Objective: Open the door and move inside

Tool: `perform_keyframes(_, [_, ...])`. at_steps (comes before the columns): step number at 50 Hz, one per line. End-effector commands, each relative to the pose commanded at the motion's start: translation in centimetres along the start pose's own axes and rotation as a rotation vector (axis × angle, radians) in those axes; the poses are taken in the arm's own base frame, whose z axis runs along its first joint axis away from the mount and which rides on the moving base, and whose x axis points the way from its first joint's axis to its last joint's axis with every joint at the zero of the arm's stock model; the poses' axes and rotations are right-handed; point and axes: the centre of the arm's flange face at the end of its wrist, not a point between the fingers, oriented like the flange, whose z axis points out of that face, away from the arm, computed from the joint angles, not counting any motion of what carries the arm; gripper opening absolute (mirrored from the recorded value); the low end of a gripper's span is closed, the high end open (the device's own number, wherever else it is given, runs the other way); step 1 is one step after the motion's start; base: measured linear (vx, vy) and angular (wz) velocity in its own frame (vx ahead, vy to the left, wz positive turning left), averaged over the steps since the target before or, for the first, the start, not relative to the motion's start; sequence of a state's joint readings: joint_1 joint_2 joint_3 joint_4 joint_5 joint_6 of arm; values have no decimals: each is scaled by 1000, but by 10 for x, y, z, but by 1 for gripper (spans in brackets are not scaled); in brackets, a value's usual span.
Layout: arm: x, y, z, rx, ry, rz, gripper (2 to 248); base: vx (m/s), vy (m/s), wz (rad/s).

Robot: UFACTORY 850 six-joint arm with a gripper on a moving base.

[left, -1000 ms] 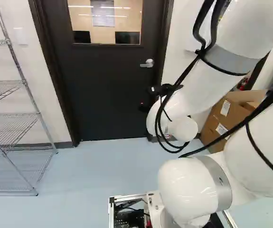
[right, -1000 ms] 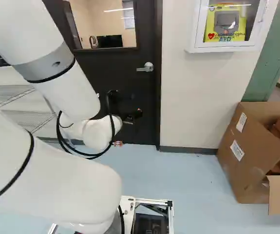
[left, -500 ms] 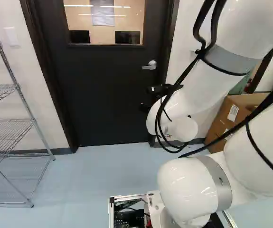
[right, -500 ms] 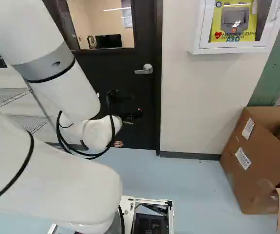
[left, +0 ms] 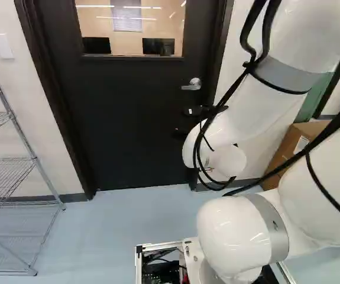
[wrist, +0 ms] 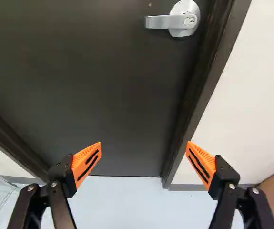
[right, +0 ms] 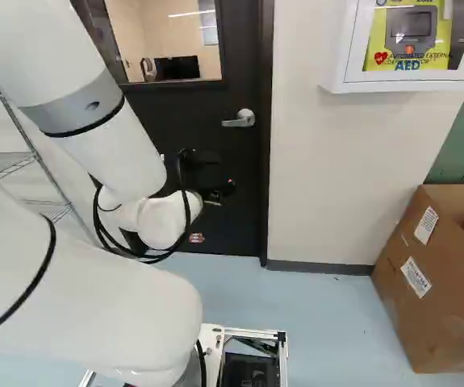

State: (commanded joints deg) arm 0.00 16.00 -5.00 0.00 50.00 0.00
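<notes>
While the flat black door (left: 128, 118) stands shut in its dark brown frame (wrist: 203, 78), the black two-fingered gripper (right: 214, 195) is low in front of it, its fingers spread wide. Seen from the wrist, the gripper (wrist: 143, 149) has its orange ribbed pads (wrist: 86, 164) well apart, the silver lever handle (wrist: 167, 22) ahead of and apart from both. The handle sits on the door near its right edge, above the gripper in the base views. Whether the gripper's body brushes the door, I cannot tell.

Pale blue floor (left: 116, 231) runs up to the door's bottom edge. Left of the door, apart from its frame, stands a chrome wire shelf (left: 4, 171); right of it, beyond a stretch of cream wall (right: 336, 177), an open brown cardboard box (right: 433, 282).
</notes>
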Motion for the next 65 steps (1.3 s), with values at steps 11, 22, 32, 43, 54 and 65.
perform_keyframes(11, [0, 0, 0, 0, 0, 0, 247, 152, 39, -21])
perform_keyframes(22, [0, 0, 0, 0, 0, 0, 247, 133, 36, -22])
perform_keyframes(32, [0, 0, 0, 0, 0, 0, 247, 117, 37, -20])
perform_keyframes(43, [0, 0, 1, 0, 0, 0, 247, 62, 18, -12])
perform_keyframes(54, [3, 0, 1, 0, 9, 0, 247, 0, 0, 0])
perform_keyframes(65, [15, 0, 5, 0, 36, 0, 247, 0, 0, 0])
